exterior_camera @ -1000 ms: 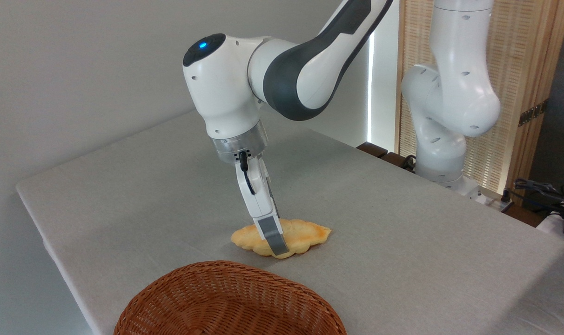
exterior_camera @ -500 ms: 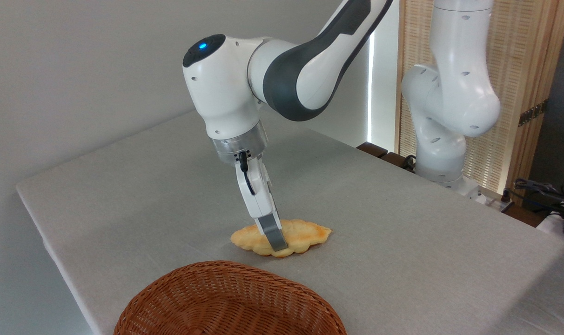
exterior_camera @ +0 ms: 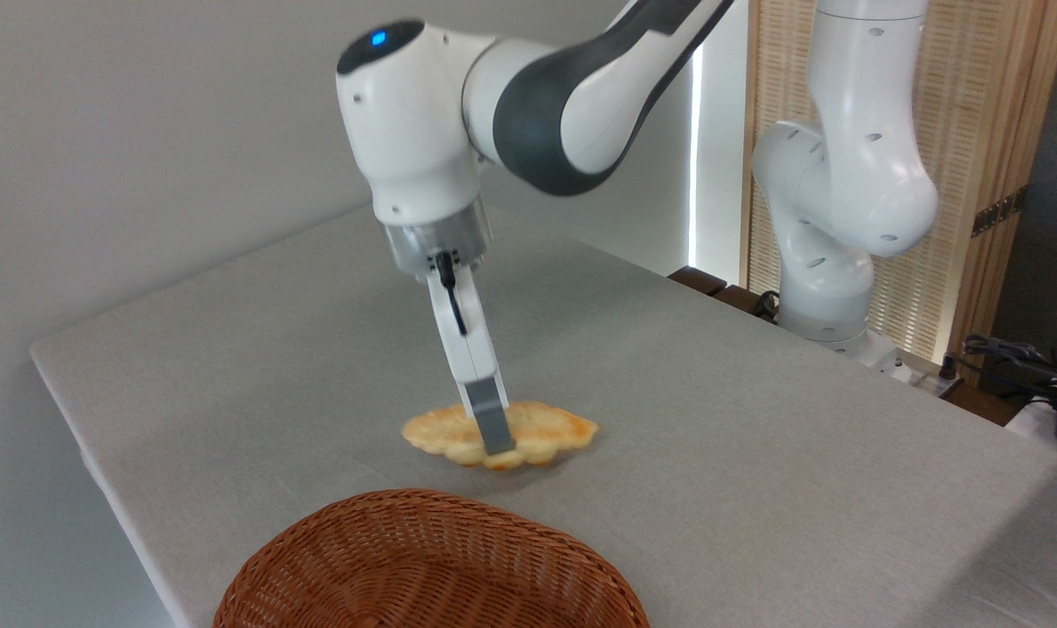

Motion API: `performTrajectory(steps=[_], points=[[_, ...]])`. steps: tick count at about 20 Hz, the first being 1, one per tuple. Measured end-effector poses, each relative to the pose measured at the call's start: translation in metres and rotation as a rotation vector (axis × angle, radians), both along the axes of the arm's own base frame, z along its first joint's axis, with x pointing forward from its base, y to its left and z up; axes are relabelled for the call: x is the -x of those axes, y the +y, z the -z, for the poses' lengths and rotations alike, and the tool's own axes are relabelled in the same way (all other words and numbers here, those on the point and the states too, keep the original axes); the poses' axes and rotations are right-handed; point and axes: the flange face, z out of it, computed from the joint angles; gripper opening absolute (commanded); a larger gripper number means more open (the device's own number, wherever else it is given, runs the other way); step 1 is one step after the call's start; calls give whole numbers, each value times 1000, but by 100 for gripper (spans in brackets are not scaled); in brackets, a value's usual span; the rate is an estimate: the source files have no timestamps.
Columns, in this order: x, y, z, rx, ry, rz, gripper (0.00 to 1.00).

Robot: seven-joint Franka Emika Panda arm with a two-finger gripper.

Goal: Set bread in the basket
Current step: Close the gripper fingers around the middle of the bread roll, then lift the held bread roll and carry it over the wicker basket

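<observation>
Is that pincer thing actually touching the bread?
Touching. The camera view shows the tool clamped across the middle of the bread, one grey finger pressed against its near side.

The basket (exterior_camera: 424,567) is cut off by the bottom edge; the bread (exterior_camera: 542,429) looks motion-blurred.

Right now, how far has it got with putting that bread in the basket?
Done: the gripper has closed on the middle of the bread. In hand: the bread looks just lifted off the grey table, slightly blurred, so it seems to be in motion. Left: carry it toward the camera over the wicker basket, whose visible part holds nothing, and let go.
</observation>
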Motion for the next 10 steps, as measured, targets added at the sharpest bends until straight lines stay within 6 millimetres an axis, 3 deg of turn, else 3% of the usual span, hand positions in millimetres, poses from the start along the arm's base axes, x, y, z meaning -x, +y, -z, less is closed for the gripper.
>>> performTrajectory(steps=[2,6,8,10], points=[[-7,4,-23,25,-47,-42,47],[-20,25,-55,58,-128,-136,47],[-30,51,-73,81,-200,-221,50],[-36,68,-85,114,-265,-290,61]])
